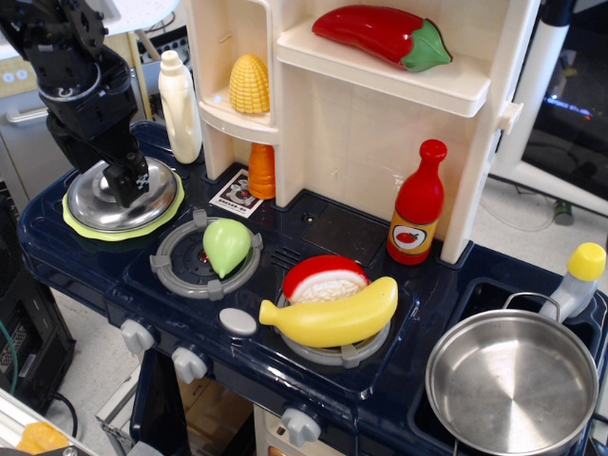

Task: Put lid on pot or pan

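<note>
The shiny steel lid point(93, 205) rests on a lime-green plate point(128, 233) at the back left of the toy stove. My black gripper point(127, 183) stands slightly tilted on the lid's centre, and its fingers hide the knob. I cannot tell whether the fingers press on the knob. The wide steel pot point(513, 385) sits empty in the sink recess at the front right, with its wire loop handle point(532, 300) at the far rim.
Between lid and pot lie a green pear point(226, 245) on the left burner and a banana point(332, 315) with a red-white food piece point(324, 278) on the right burner. A red ketchup bottle point(418, 204), a white bottle point(179, 93) and a yellow-capped bottle point(578, 278) stand nearby. Cream shelves rise behind.
</note>
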Tool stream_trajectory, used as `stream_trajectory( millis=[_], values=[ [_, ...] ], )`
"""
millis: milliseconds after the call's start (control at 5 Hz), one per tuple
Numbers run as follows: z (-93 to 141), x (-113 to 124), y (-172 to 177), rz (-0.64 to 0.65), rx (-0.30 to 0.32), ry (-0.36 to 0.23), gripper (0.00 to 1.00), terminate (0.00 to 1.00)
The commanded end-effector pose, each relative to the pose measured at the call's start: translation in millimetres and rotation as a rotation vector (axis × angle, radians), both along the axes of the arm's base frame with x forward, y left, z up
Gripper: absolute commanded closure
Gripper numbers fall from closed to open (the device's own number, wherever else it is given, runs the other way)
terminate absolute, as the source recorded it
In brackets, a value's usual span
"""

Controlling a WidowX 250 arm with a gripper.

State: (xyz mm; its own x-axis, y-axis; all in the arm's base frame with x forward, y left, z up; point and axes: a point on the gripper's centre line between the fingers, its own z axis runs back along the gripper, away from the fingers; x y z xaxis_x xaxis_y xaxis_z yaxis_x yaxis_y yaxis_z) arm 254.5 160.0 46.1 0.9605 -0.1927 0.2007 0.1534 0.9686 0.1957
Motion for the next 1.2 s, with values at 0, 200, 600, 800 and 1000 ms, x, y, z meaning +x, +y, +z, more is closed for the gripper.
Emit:
stream_trajectory(
  millis=[0, 200, 600, 800, 1000],
  values=[
    [0, 19, 13, -0.009, -0.009, -0.005, 0.00, 0.00],
    [1, 23, 14, -0.014, -0.032, 0.030, 1.00, 0.00],
    [46, 14, -3, 0.027, -0.003, 0.083, 1.00, 0.00],
    [96, 2, -39, 0.092, -0.022, 0.138, 1.00, 0.00],
    [106, -11, -79, 0.231, -0.187, 0.122, 1.00, 0.00]
  ],
)
